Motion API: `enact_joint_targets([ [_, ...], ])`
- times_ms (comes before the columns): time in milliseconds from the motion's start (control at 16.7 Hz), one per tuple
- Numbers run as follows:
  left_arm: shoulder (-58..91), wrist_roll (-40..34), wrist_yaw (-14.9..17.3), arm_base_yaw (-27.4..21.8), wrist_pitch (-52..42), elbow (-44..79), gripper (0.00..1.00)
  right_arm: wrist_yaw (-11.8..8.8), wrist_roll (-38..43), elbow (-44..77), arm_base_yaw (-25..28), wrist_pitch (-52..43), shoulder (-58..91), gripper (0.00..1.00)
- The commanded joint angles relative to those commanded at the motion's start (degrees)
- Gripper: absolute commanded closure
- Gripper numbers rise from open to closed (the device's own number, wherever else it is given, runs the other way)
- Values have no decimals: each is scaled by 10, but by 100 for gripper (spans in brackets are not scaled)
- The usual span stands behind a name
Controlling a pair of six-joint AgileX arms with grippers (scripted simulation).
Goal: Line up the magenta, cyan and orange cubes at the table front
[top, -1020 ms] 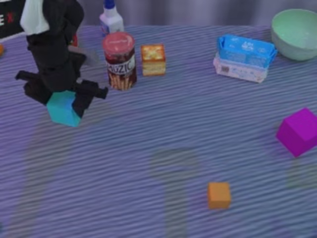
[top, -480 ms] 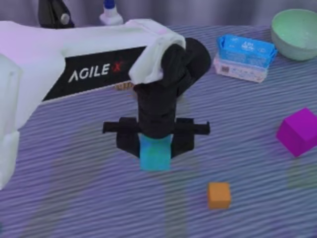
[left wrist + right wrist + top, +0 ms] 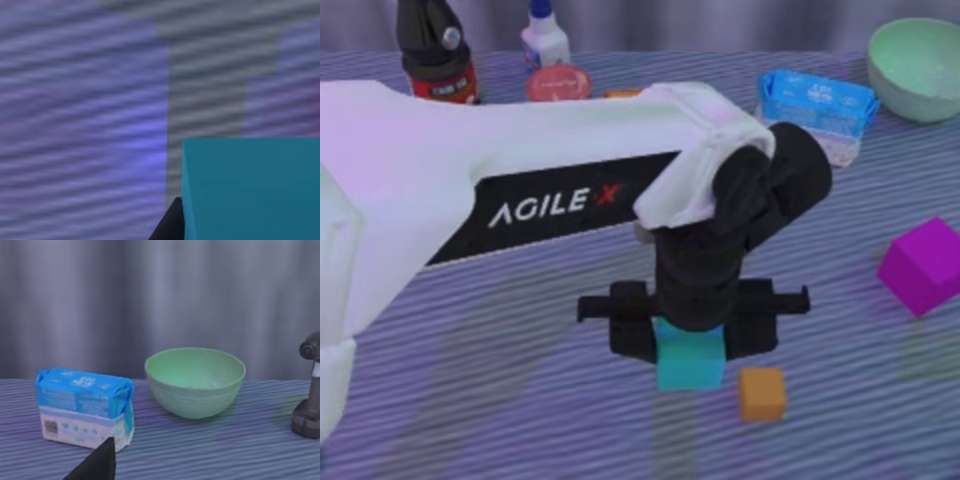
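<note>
My left arm reaches across the table [image 3: 520, 400], and my left gripper [image 3: 690, 348] is shut on the cyan cube [image 3: 690, 366] near the front centre. The left wrist view shows this cube [image 3: 250, 190] at the lower right, with one dark finger [image 3: 172, 225] against its side. The small orange cube [image 3: 762, 393] sits just right of the cyan one, a narrow gap between them. Far off at the right edge lies the large magenta cube [image 3: 923, 265]. My right gripper [image 3: 97, 467] is outside the top view, parked and facing the back right of the table.
At the back right stand a green bowl [image 3: 918, 65] [image 3: 195, 382] and a blue wipes pack [image 3: 817, 105] [image 3: 82, 407]. A red-lidded can [image 3: 558, 83], a white bottle [image 3: 544, 35] and a dark bottle [image 3: 435, 50] stand at the back left.
My left gripper has carried the cyan cube from the back left to the front centre, ending beside the orange cube. The orange and magenta cubes have not moved.
</note>
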Motion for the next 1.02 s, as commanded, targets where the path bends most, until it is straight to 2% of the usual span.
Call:
enact_joint_targets([
  [240, 6, 2, 1, 3, 10, -5, 100, 0, 0, 0, 0, 0, 0, 0],
  [660, 49, 3, 1, 2, 133, -82, 100, 0, 0, 0, 0, 0, 0, 0],
  [960, 52, 3, 0, 2, 140, -88, 100, 0, 0, 0, 0, 0, 0, 0],
  [1020, 52, 3, 0, 2, 140, -88, 92, 0, 0, 0, 0, 0, 0, 0],
])
